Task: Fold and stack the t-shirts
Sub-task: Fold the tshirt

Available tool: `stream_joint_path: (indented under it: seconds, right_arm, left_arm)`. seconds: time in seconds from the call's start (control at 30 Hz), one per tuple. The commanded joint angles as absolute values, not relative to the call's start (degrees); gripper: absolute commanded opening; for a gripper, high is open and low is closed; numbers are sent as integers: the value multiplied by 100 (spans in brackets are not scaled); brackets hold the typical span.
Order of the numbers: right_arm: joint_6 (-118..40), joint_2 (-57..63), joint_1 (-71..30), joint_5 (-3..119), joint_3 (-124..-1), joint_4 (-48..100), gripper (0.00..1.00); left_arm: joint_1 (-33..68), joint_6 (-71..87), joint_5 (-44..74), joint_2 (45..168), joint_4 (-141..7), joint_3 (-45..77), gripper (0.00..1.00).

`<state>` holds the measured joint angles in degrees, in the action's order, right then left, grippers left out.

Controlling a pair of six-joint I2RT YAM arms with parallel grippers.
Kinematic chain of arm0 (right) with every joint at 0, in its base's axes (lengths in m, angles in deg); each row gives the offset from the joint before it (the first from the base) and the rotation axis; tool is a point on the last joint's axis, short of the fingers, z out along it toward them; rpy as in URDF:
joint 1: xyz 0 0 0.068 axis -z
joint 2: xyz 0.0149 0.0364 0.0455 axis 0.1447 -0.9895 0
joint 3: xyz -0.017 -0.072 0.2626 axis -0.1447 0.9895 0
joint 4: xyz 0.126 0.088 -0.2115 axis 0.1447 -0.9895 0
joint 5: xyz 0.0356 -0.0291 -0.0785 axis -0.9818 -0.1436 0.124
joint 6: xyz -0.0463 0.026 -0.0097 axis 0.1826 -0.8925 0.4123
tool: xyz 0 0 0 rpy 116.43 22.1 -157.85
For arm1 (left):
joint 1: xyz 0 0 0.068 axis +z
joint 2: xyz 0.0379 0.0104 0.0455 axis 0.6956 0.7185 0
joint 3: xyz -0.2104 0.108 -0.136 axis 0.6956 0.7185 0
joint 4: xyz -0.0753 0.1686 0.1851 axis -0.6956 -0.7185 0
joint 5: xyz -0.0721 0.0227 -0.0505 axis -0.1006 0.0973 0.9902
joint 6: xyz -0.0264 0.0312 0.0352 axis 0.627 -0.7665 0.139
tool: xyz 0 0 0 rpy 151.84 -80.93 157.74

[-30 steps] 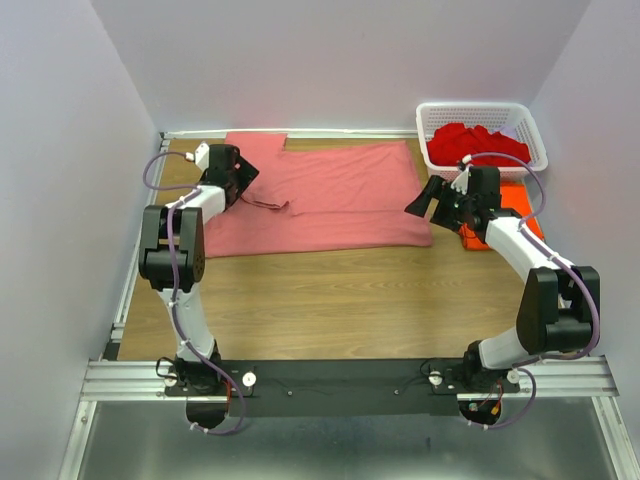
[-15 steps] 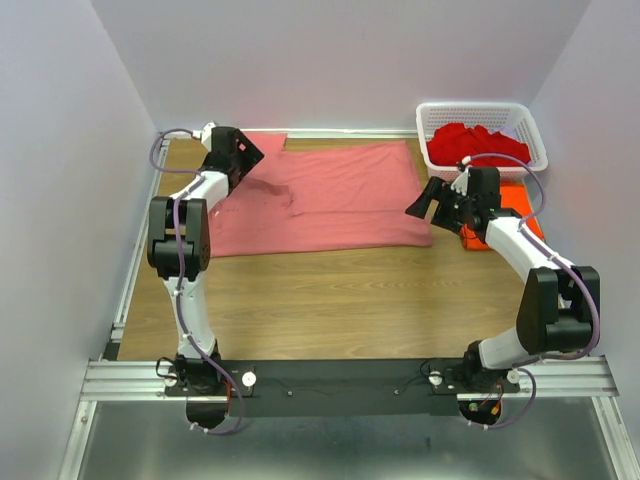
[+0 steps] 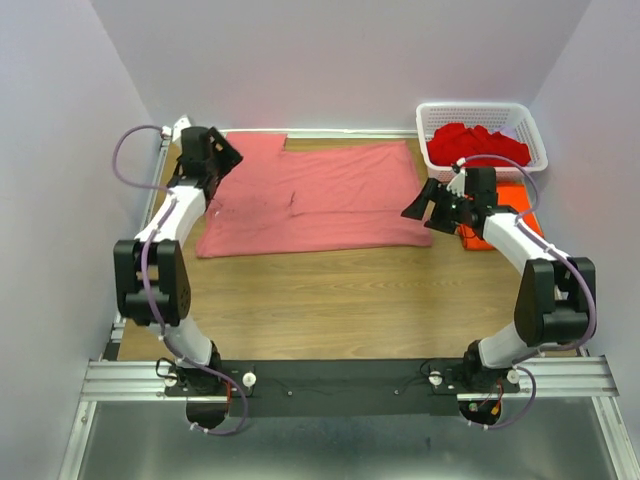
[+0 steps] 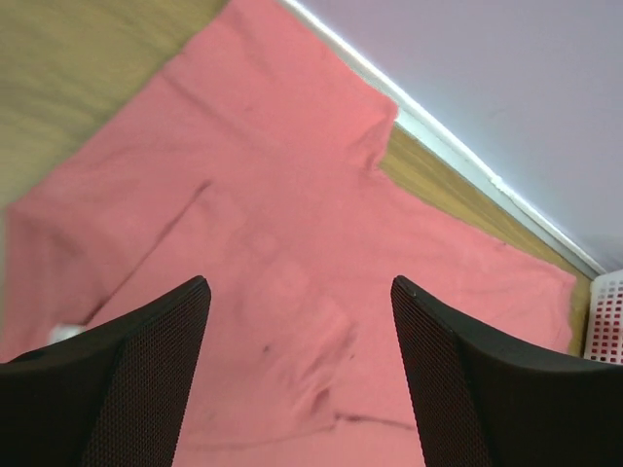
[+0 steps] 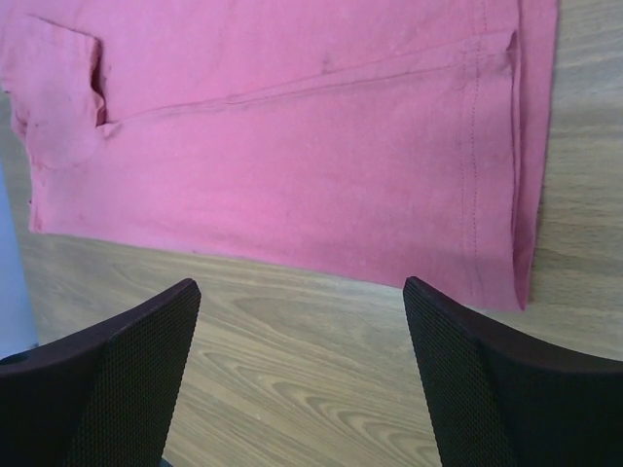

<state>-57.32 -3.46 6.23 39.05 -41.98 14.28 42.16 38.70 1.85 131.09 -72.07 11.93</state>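
A large salmon-pink t-shirt (image 3: 330, 195) lies spread flat across the back of the wooden table, with one fold line running along its length. My left gripper (image 3: 213, 152) hovers over the shirt's far-left sleeve corner, open, with only pink cloth (image 4: 292, 185) seen between its black fingers (image 4: 146, 375). My right gripper (image 3: 424, 204) hangs open just over the shirt's right hem (image 5: 487, 165), above pink cloth. Deep red t-shirts (image 3: 480, 142) fill the basket. A bright orange t-shirt (image 3: 521, 200) lies folded under my right forearm.
A white lattice basket (image 3: 470, 106) stands at the back right corner, and its edge also shows in the left wrist view (image 4: 609, 316). Walls close in the table on the left, back and right. Bare wood (image 3: 330, 300) stretches between the shirt and the arm bases.
My left arm has swung outward to the left, lifting its gripper higher above the shirt's far-left corner. The right gripper has edged slightly left. The shirt lies as before.
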Motion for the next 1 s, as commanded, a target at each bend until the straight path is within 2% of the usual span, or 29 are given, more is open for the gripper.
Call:
stream_joint_path:
  seconds: [0.0,0.03,0.13,0.27,0.33,0.67,0.77,0.97]
  right_arm:
    - [-5850,-644,639,3767,-4152,1415,91]
    - [-5858,-688,639,3785,-4116,1450,89]
    - [-5999,-811,647,3882,-4046,1670,79]
    - [-6113,-1066,647,3776,-4124,1907,58]
    - [-6131,-1232,647,3837,-4160,1969,54]
    - [-6342,-1831,806,4320,-3862,2101,50]
    - [-6482,-1787,1069,4374,-3493,2075,43]
    - [-6518,-1340,1280,4514,-2798,1733,43]
  left_arm:
    - [4714,3732,35,12400,-7517,2402,79]
    - [4784,3618,17,12199,-7517,2813,74]
    - [4995,3451,8,11917,-7508,3308,70]
    - [5171,3362,-45,11740,-7429,3923,67]
    - [5207,3362,-115,11740,-7429,4039,65]
    - [5479,3450,43,12118,-7710,4408,61]
    - [5733,3590,78,12056,-7999,4627,60]
    - [6068,3757,228,11530,-8430,5269,60]
